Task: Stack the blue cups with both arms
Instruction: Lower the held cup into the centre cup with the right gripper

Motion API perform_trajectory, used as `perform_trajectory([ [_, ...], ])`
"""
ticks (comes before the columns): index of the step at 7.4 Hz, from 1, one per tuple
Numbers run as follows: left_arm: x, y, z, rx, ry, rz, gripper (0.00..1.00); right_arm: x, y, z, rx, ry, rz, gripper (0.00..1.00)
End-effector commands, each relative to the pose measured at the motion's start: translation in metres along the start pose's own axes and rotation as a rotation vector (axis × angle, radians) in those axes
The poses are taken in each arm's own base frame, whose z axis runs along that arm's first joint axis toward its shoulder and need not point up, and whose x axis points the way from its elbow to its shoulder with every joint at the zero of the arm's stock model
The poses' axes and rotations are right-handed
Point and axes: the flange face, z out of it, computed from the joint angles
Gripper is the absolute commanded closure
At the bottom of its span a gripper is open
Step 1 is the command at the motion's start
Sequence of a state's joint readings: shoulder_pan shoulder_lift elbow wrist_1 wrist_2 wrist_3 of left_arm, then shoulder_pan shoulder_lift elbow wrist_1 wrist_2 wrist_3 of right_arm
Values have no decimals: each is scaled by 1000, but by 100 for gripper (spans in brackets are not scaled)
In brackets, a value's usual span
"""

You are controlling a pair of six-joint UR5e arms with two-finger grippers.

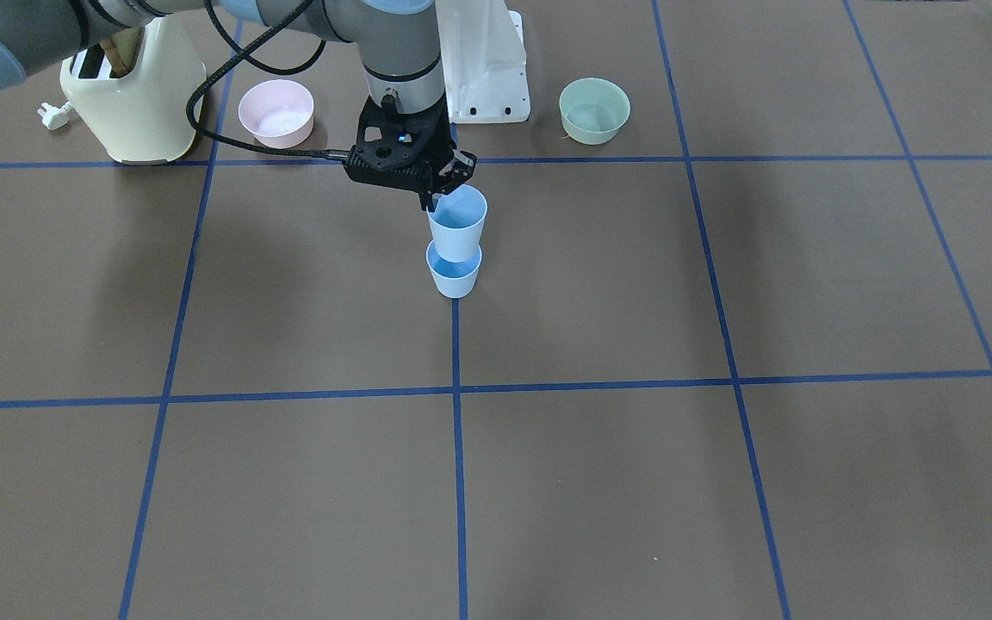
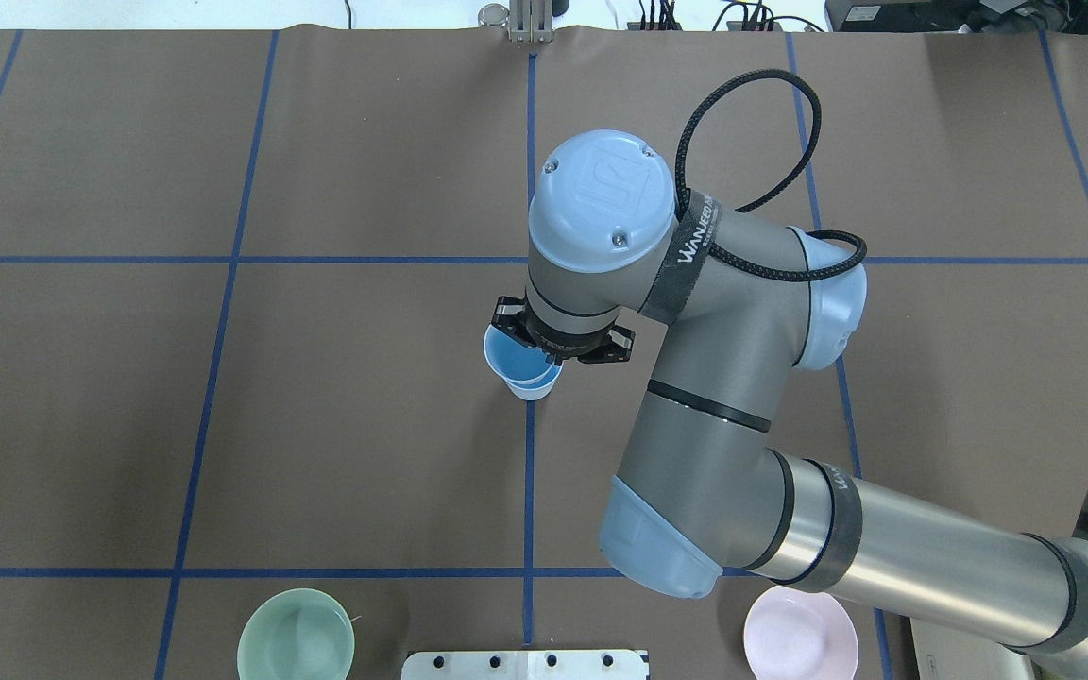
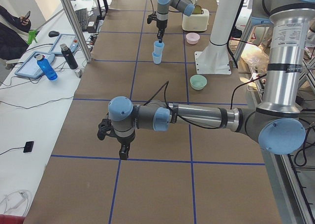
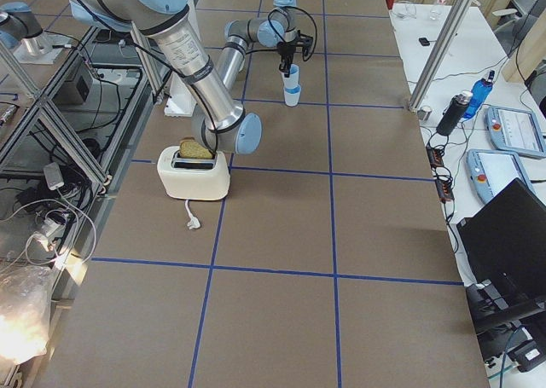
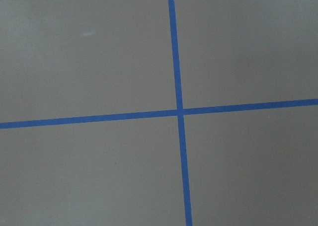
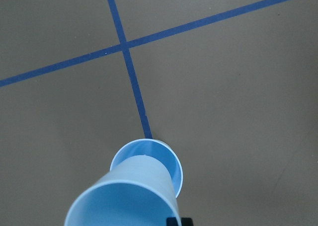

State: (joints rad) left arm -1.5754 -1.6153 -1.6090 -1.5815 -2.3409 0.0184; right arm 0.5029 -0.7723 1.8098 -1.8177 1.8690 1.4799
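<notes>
Two light-blue cups are at the table's middle, on a blue tape line. The lower cup (image 1: pixel 455 277) stands upright on the table. The upper cup (image 1: pixel 457 228) hangs over it with its base at the lower cup's mouth. My right gripper (image 1: pixel 436 201) is shut on the upper cup's rim, one finger inside. The right wrist view shows the upper cup (image 6: pixel 126 198) overlapping the lower cup (image 6: pixel 166 161). My left gripper (image 3: pixel 123 153) shows only in the exterior left view, above bare table far from the cups; I cannot tell whether it is open or shut.
A cream toaster (image 1: pixel 130 99) with toast, a pink bowl (image 1: pixel 276 112), the white base mount (image 1: pixel 483 69) and a pale green bowl (image 1: pixel 594 109) stand along the robot's side. The left wrist view shows only brown table and a tape cross (image 5: pixel 179 111).
</notes>
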Motion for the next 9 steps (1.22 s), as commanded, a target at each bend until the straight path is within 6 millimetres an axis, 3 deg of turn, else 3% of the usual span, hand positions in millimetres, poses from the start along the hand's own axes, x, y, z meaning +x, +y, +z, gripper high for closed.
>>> perform_trajectory([
  [1, 0, 0, 0, 0, -2, 0, 1, -1, 4, 3, 0, 1, -13, 100],
  [5, -2, -2, 3, 11, -2, 11, 1, 7, -2, 12, 2, 22, -46, 100],
  [9, -1, -2, 2, 12, -2, 12, 1, 2, -5, 26, -1, 22, -62, 100],
])
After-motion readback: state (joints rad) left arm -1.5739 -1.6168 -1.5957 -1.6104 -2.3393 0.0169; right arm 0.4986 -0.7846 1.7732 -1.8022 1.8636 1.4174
